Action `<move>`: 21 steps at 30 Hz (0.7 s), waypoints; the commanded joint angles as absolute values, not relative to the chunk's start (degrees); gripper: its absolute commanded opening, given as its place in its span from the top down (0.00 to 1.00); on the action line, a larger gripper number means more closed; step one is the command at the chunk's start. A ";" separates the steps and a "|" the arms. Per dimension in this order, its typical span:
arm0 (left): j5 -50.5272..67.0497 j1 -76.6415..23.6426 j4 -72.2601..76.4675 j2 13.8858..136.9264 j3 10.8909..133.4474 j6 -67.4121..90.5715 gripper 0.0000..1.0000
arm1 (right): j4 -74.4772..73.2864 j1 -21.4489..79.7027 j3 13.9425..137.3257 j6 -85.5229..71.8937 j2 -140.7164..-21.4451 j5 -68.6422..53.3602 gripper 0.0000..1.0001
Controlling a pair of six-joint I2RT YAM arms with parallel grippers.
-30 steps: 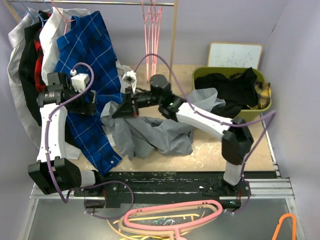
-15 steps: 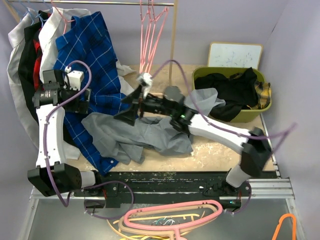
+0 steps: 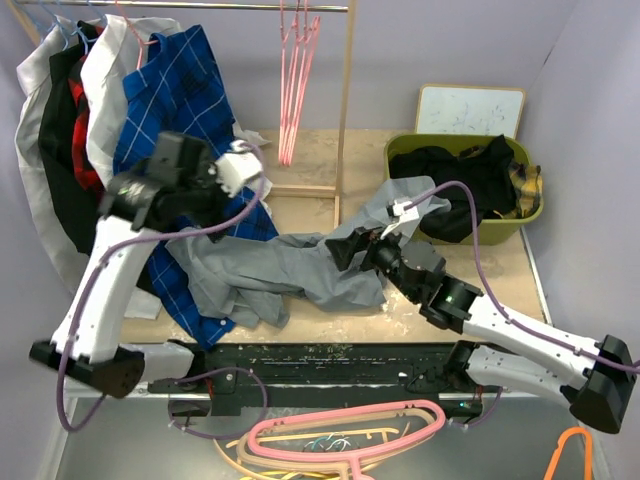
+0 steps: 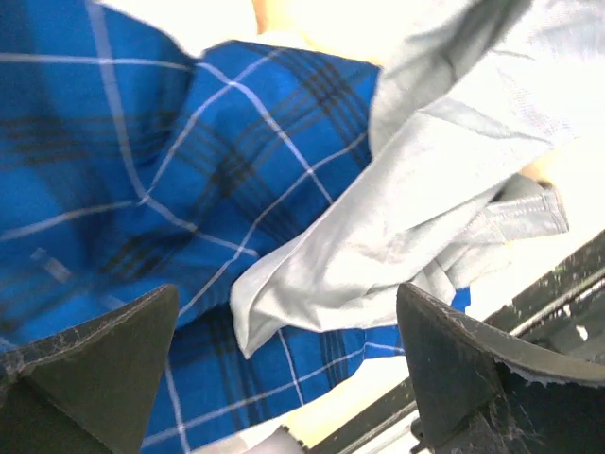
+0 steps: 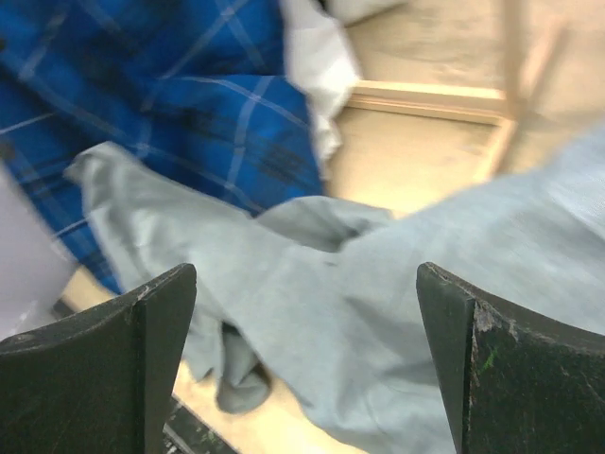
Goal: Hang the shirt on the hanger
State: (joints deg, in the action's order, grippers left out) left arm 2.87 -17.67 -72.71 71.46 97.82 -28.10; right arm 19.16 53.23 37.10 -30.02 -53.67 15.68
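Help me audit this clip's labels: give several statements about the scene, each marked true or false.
1. The grey shirt lies crumpled on the table. True.
2. The right claw is shut on the shirt. False: it is open, holding nothing.
3. Thin pink hangers hang from the rail. True.
4. The green basket is empty. False: dark clothing lies in it.
5. The left claw is open. True.
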 commanded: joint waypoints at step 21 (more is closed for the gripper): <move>-3.37 -55.99 -54.23 82.74 77.17 -28.22 0.01 | -19.76 52.85 39.38 -67.36 -58.99 52.06 0.00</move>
